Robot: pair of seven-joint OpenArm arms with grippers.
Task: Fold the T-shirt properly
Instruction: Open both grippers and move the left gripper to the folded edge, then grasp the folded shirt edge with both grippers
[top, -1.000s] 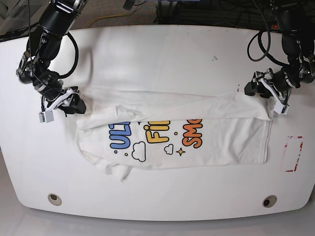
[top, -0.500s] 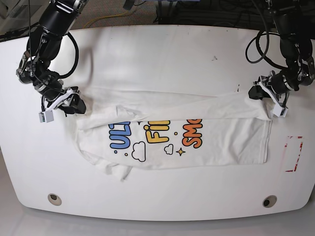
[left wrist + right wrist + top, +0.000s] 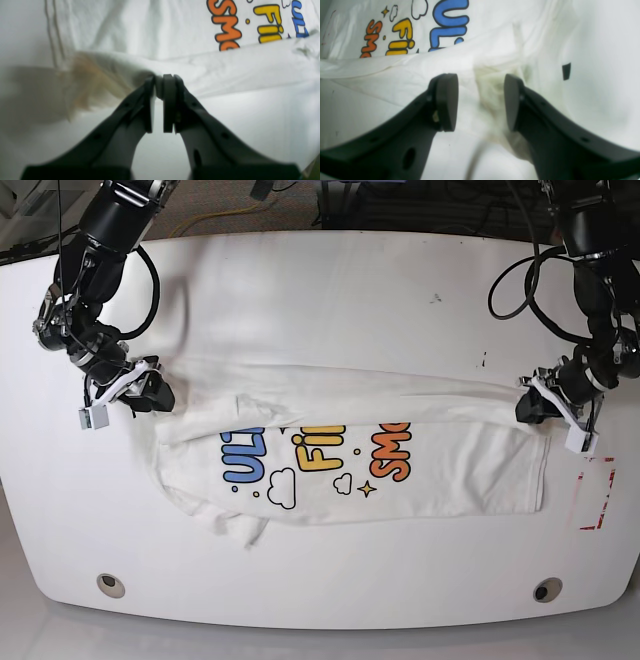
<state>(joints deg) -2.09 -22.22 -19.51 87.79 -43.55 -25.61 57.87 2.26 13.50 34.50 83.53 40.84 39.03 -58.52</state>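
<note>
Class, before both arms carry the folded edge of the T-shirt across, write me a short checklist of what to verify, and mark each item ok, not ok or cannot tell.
1. Left gripper shut on the T-shirt: ok, cloth is pinched between its fingers.
2. Right gripper shut on cloth: not ok, its fingers stand apart with bunched cloth between them.
3. Both ends held evenly: not ok, only one end is gripped.
4. Top edge already folded over the lettering: ok.
5. Lower sleeve flat: not ok, it looks crumpled.
6. Number of layers pinched on the left: cannot tell.

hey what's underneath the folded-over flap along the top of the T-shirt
The flap lies over the T-shirt and cuts off the tops of the lettering. What the covered print reads cannot be seen.
</note>
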